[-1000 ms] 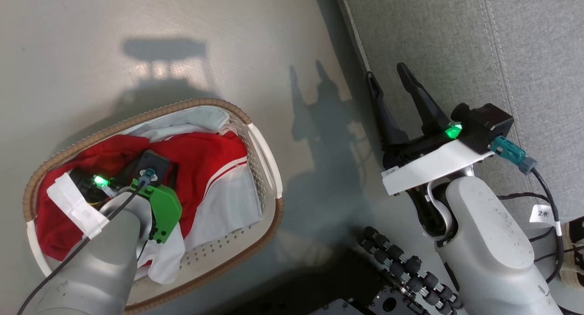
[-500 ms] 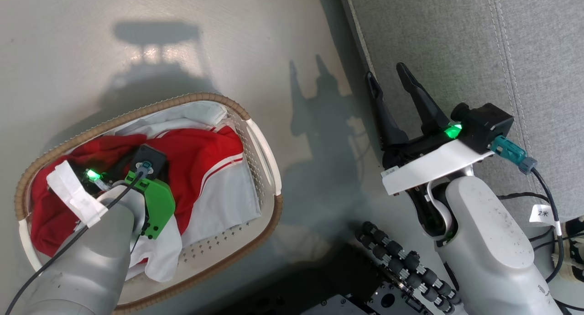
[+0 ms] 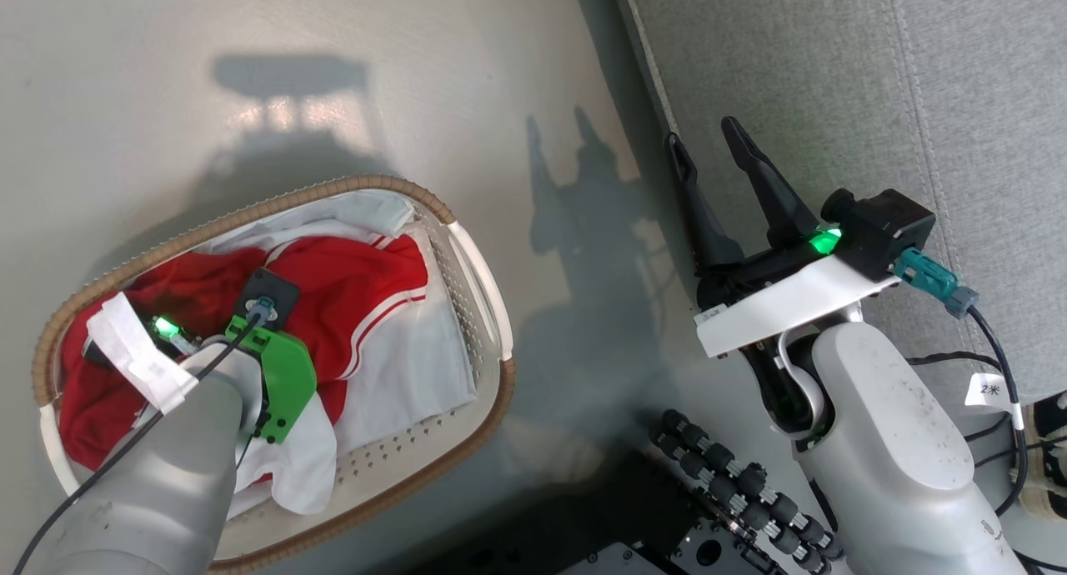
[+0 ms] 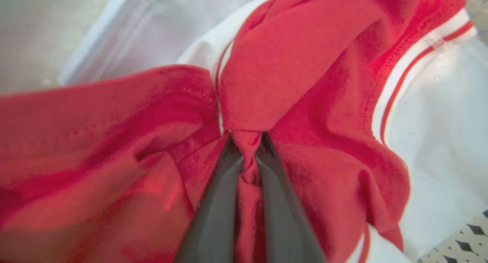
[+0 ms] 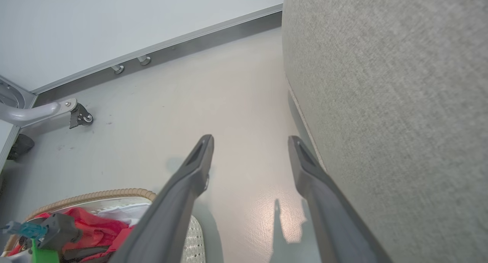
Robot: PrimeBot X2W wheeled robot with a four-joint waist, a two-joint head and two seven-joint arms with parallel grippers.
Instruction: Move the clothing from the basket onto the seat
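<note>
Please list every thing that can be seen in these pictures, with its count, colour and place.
clothing: one, red with white panels, in the basket
white cloth: one, white, basket's far end
basket: one, white with brown rim, on the floor
seat: one, grey, right of the basket
floor: one, pale grey
caster: one, dark, by the wall
left gripper: one, dark, shut on the clothing
right gripper: one, dark, open, beside the seat's edge

The left arm (image 3: 158, 483) is round and pale grey with a bright green plate (image 3: 288, 383). The right gripper (image 3: 704, 135) has long dark fingers (image 3: 773, 196), a green light (image 3: 825, 242), a teal plug (image 3: 921, 275), a black cable (image 3: 990, 342)
</note>
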